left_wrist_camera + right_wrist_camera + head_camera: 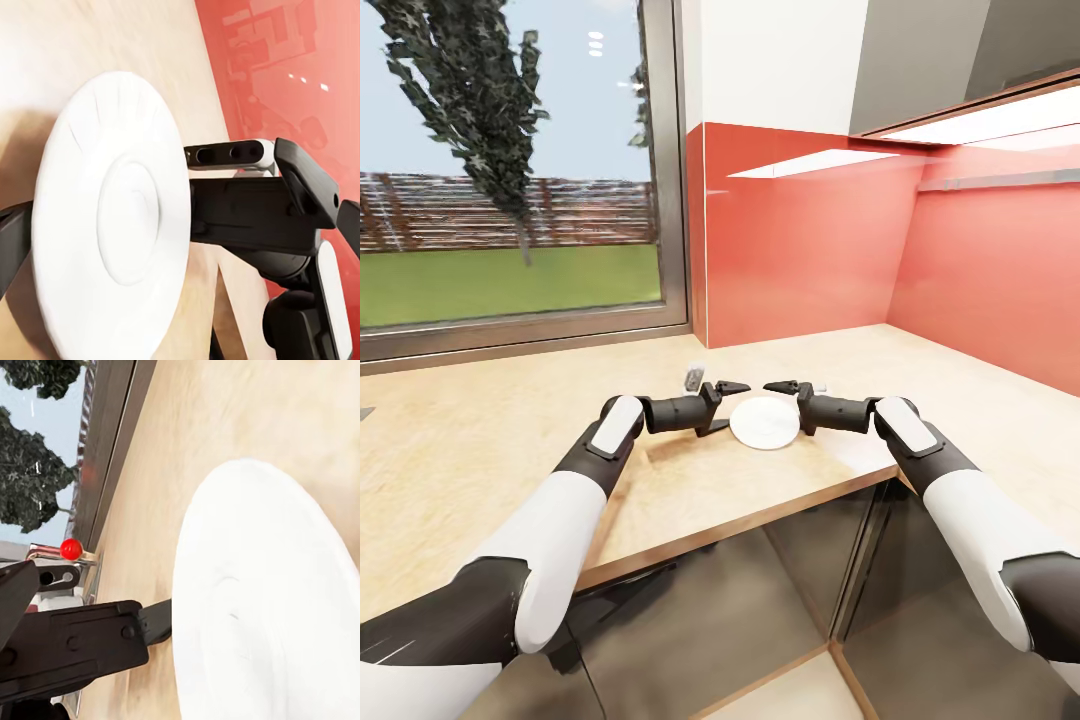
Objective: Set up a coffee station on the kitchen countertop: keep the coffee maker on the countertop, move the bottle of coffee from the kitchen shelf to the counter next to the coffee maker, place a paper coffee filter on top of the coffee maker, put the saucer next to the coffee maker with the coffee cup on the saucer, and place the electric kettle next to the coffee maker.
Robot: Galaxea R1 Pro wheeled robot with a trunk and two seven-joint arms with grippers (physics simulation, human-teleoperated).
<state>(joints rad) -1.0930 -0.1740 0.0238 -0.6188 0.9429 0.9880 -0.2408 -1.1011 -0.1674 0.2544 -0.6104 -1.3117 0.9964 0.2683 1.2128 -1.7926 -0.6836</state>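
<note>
The saucer lay flat on the kitchen countertop near its front edge, well in front of the corner where the red backsplash turned. Both arms reached inward over the wood, the left gripper and the right gripper facing each other tip to tip just above the saucer's far rim. A large window behind showed grass, a fence and a tree.
</note>
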